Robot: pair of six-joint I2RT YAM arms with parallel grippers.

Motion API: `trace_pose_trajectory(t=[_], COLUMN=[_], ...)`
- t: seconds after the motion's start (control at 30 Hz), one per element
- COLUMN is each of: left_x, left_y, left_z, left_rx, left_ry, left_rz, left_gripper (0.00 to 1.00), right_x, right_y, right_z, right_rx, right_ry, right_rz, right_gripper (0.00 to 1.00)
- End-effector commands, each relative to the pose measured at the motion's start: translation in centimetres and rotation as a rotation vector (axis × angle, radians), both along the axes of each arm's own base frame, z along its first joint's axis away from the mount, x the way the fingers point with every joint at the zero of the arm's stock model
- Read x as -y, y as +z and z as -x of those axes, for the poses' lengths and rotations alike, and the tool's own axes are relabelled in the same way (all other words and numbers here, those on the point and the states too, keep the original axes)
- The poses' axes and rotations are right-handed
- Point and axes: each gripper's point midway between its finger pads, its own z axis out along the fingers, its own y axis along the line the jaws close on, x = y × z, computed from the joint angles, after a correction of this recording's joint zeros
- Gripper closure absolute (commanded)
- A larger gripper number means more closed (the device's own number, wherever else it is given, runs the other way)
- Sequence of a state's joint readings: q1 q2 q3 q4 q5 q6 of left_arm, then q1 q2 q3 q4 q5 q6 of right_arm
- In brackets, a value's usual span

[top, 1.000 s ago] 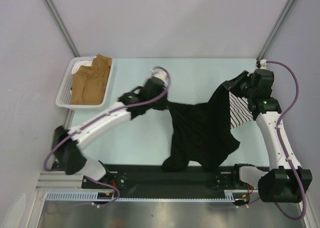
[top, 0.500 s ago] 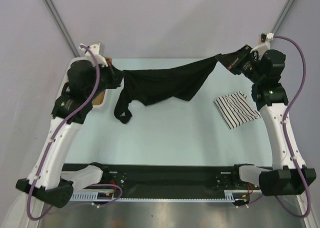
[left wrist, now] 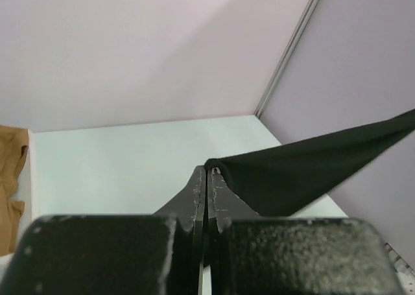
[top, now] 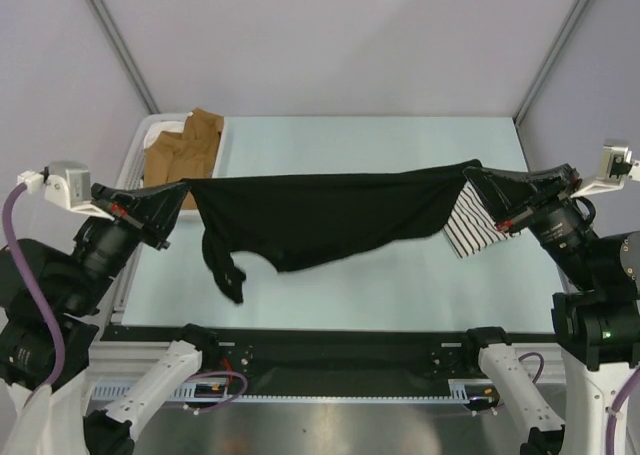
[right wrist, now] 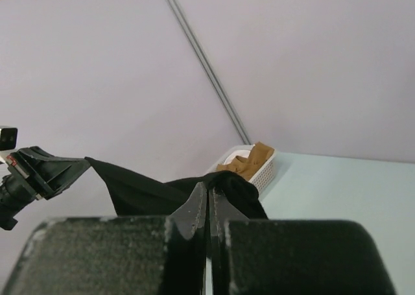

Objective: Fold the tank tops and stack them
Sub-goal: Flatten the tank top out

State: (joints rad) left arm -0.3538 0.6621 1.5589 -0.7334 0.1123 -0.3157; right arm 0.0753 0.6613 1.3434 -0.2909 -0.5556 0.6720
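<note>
The black tank top (top: pixel 320 215) hangs stretched wide in the air between both arms, above the table. My left gripper (top: pixel 178 188) is shut on its left corner, and the wrist view shows the cloth (left wrist: pixel 305 172) pinched at the closed tips (left wrist: pixel 207 173). My right gripper (top: pixel 470 173) is shut on the right corner, with black fabric (right wrist: pixel 240 188) bunched at its tips (right wrist: pixel 209 186). A strap end dangles at the lower left (top: pixel 228 275). The striped tank top (top: pixel 470 227) lies folded on the table at the right, partly behind the black one.
A white basket (top: pixel 135 155) at the back left holds brown cloth (top: pixel 185 145), also visible in the right wrist view (right wrist: pixel 249 162). The pale green table (top: pixel 380 285) has metal frame posts at its back corners. Both arm bases sit along the near edge.
Both arms rose and drew apart toward the near side, pulling the black tank top from a loose sag into a taut horizontal span. The striped top stayed where it lay.
</note>
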Motion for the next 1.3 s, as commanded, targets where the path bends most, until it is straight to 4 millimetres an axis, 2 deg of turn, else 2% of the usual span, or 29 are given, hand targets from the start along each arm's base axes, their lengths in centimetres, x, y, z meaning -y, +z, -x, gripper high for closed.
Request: trace_pose_trajectory(t=[0.0,0.1,0.13,0.23,0.27,0.3,0.33,0.37,0.43,0.47,0.5,0.53,0.57,0.6,0.63,0.67,0.7,0.73,0.77,0.8,0.83,0.9,0.93,1.0,1.03,1.07,1.1,1.13,1.27], left_x=[0.4,0.7,0.6,1.4,1.9,2.6,2.8,3.0,3.7,4.3,4.4,4.5,4.9,5.1,4.8,4.9,5.2,5.4,5.4,5.8,5.8,6.3,6.4,6.6,6.7,6.6,6.6,6.6,5.6], left_y=[-3.0,-3.3,-3.9,-6.8,-7.8,-10.1,-11.2,-11.7,-15.1,-16.4,-17.4,-19.0,-20.5,-21.6,-22.7,-25.4,-25.4,-26.4,-30.4,-29.4,-30.1,-32.1,-32.7,-33.8,-33.9,-34.2,-33.7,-34.7,-35.0], left_z=[-2.4,-4.4,-5.4,-9.5,-10.5,-12.7,-13.7,-15.0,-17.2,-19.2,-20.2,-21.2,-23.3,-24.4,-25.8,-27.9,-29.6,-30.8,-32.5,-34.1,-35.1,-37.4,-38.1,-39.9,-40.5,-40.8,-41.6,-41.9,-42.1], left_rx=[-0.13,-0.157,-0.176,-0.261,-0.288,-0.344,-0.37,-0.372,-0.437,-0.451,-0.462,-0.482,-0.488,-0.498,-0.506,-0.557,-0.559,-0.583,-0.672,-0.657,-0.672,-0.703,-0.709,-0.72,-0.718,-0.728,-0.716,-0.733,-0.74], left_ry=[0.027,0.048,0.075,0.111,0.111,0.114,0.119,0.13,0.129,0.13,0.135,0.148,0.162,0.163,0.201,0.219,0.223,0.221,0.223,0.216,0.219,0.203,0.199,0.204,0.2,0.205,0.21,0.214,0.244], left_rz=[-0.045,-0.058,-0.064,-0.095,-0.098,-0.115,-0.117,-0.097,-0.101,-0.088,-0.084,-0.09,-0.098,-0.108,-0.124,-0.149,-0.152,-0.159,-0.19,-0.178,-0.181,-0.178,-0.175,-0.173,-0.173,-0.177,-0.175,-0.185,-0.192], left_gripper=[1.0,1.0,1.0,1.0,1.0,1.0,1.0,1.0,1.0,1.0,1.0,1.0,1.0,1.0,1.0,1.0,1.0,1.0,1.0,1.0,1.0,1.0,1.0,1.0,1.0,1.0,1.0,1.0,1.0], right_x=[0.4,1.0,1.3,1.6,1.4,1.4,1.3,1.1,1.0,0.9,0.8,0.8,0.8,0.7,0.8,0.7,0.3,0.1,-0.2,-0.7,-0.9,-1.2,-1.3,-1.0,-0.9,-0.6,-0.5,-0.3,0.7], right_y=[-2.4,-4.0,-5.7,-8.7,-11.6,-12.8,-13.0,-16.0,-17.4,-18.4,-20.8,-21.2,-22.1,-24.3,-24.5,-25.1,-26.9,-27.3,-28.5,-29.2,-30.7,-31.8,-33.0,-33.9,-35.4,-35.1,-35.5,-35.8,-37.6], right_z=[-1.6,-3.9,-5.9,-9.2,-10.9,-11.9,-13.0,-14.6,-16.6,-17.7,-19.3,-20.7,-21.8,-23.8,-25.3,-26.4,-28.7,-29.8,-31.1,-32.1,-34.4,-36.2,-37.7,-39.2,-39.9,-40.8,-41.1,-41.5,-42.1], right_rx=[-0.113,-0.205,-0.287,-0.396,-0.473,-0.498,-0.487,-0.564,-0.577,-0.596,-0.648,-0.632,-0.644,-0.683,-0.657,-0.662,-0.684,-0.688,-0.712,-0.729,-0.744,-0.753,-0.754,-0.755,-0.77,-0.757,-0.765,-0.77,-0.812], right_ry=[-0.038,-0.089,-0.123,-0.159,-0.159,-0.161,-0.159,-0.161,-0.168,-0.17,-0.178,-0.186,-0.194,-0.202,-0.211,-0.211,-0.199,-0.193,-0.185,-0.16,-0.15,-0.143,-0.146,-0.159,-0.162,-0.165,-0.164,-0.162,-0.182], right_rz=[0.013,-0.004,-0.013,-0.035,-0.037,-0.045,-0.059,-0.069,-0.085,-0.091,-0.088,-0.093,-0.095,-0.087,-0.096,-0.1,-0.1,-0.105,-0.107,-0.113,-0.117,-0.124,-0.125,-0.123,-0.118,-0.12,-0.123,-0.128,-0.13], right_gripper=[1.0,1.0,1.0,1.0,1.0,1.0,1.0,1.0,1.0,1.0,1.0,1.0,1.0,1.0,1.0,1.0,1.0,1.0,1.0,1.0,1.0,1.0,1.0,1.0,1.0,1.0,1.0,1.0,1.0])
